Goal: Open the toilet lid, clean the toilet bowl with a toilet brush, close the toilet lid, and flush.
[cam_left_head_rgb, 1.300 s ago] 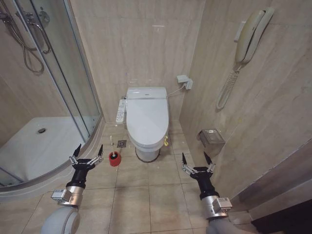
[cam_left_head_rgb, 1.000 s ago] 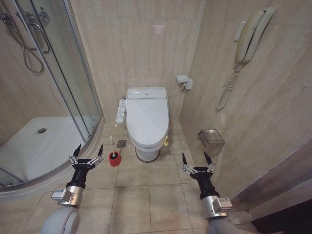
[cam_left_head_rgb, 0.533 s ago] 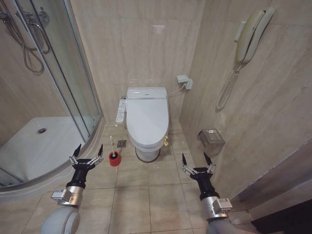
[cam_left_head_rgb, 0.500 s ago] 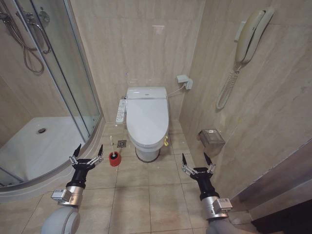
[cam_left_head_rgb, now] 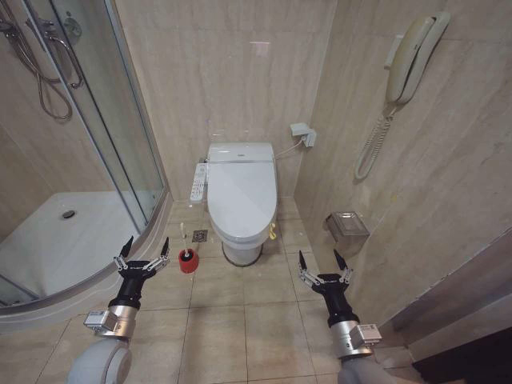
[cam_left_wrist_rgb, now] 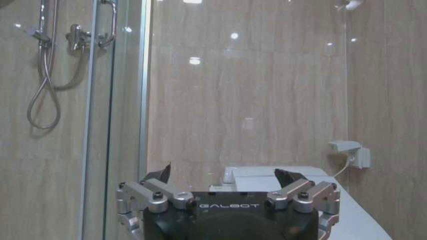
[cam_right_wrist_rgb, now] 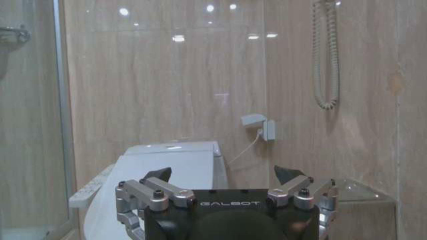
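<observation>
Toilet lid [cam_left_head_rgb: 242,194] down, covering the toilet bowl [cam_left_head_rgb: 241,250], whose inside is hidden; only the outer base shows. Toilet sits at 12 o'clock in the head view, against the back wall. Toilet brush [cam_left_head_rgb: 183,240] stands upright in its red holder cup [cam_left_head_rgb: 188,261] on the floor tiles at about 8 o'clock from the toilet base, just beside it, near the shower tray [cam_left_head_rgb: 48,248] curb.

Left gripper [cam_left_head_rgb: 145,248] hangs low at 7 o'clock in the head view, fingers spread wide, holding nothing; holder cup sits at 3 o'clock from its fingertips, near but apart. Left wrist view: same spread fingers [cam_left_wrist_rgb: 158,174], with the lid [cam_left_wrist_rgb: 347,210] beyond them.

Right gripper [cam_left_head_rgb: 321,261] hangs at 5 o'clock, fingers wide open too, holding nothing, well apart from the toilet, with the wall-mounted paper holder [cam_left_head_rgb: 347,226] at 1 o'clock from it. Right wrist view: open gripper [cam_right_wrist_rgb: 223,174] faces the closed lid [cam_right_wrist_rgb: 157,170], wall phone cord [cam_right_wrist_rgb: 325,55] up at 1 o'clock
</observation>
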Robot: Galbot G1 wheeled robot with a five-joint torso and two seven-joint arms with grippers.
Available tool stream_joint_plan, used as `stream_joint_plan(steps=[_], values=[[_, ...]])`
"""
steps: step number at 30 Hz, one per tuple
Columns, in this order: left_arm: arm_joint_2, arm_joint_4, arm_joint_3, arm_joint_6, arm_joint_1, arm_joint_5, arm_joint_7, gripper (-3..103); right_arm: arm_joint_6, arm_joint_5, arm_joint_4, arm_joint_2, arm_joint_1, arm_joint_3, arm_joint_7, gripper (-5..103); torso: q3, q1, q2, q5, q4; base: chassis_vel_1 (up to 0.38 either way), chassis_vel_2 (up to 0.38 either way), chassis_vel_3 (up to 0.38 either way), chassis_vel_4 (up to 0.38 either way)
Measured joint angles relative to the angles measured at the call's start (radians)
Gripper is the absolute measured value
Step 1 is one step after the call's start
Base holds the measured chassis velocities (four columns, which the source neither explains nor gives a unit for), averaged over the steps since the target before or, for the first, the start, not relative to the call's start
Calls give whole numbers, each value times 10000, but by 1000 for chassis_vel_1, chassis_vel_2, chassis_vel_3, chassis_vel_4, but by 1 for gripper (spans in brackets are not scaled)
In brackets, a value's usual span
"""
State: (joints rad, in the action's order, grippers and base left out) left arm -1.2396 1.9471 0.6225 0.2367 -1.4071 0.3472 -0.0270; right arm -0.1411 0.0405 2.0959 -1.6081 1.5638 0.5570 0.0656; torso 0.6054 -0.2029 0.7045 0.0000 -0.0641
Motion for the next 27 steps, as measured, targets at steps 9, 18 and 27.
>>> stream_joint_plan(steps=[9,18,27], values=[[0,0,1,0,-1,0,0,100,16,213,-150,0,-171,97,-133,100,-1,2,1,-1,-1,-23,23,24,-21],[0,0,0,0,1,0,0,100,62,245,-247,0,-285,103,-127,100,1,-3,0,-1,1,-140,148,154,-155],[0,0,0,0,0,0,0,100,-155,180,-384,0,-463,190,-366,100,-1,2,0,0,-1,-91,100,94,-91]])
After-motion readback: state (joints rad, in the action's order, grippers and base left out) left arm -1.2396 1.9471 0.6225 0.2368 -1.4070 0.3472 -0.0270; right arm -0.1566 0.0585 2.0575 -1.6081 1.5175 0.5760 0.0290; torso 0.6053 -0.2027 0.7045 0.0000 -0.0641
